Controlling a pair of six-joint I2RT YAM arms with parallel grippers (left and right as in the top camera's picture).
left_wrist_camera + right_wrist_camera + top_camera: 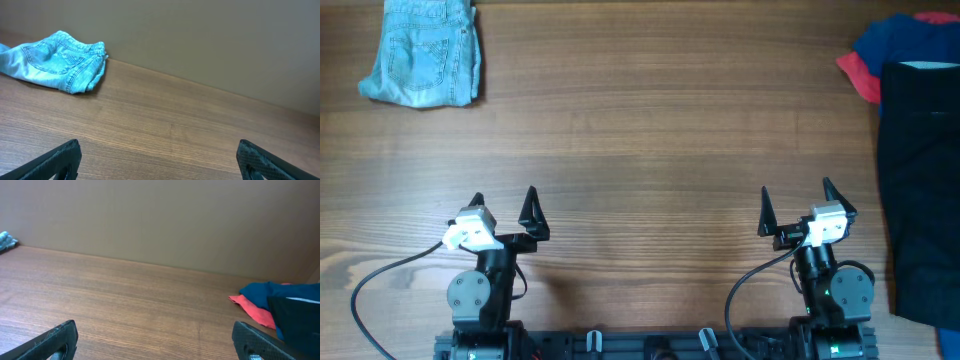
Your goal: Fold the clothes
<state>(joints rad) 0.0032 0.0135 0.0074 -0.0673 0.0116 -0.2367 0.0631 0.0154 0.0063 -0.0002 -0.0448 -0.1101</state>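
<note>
Denim shorts (420,55) folded at counter (650,130) far-left corner; black garment (925,190), blue garment (900,40), red garment (858,72) piled at its right edge. Left pincer (503,195) and right pincer (796,187) gape empty at its near edge. Best approach: drag one garment to counter centre, flatten first.

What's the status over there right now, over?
Left tool open, empty. Right tool open, empty. Denim shorts far left; black garment, blue garment, red garment piled far right, none touched. Nothing in the way.
</note>
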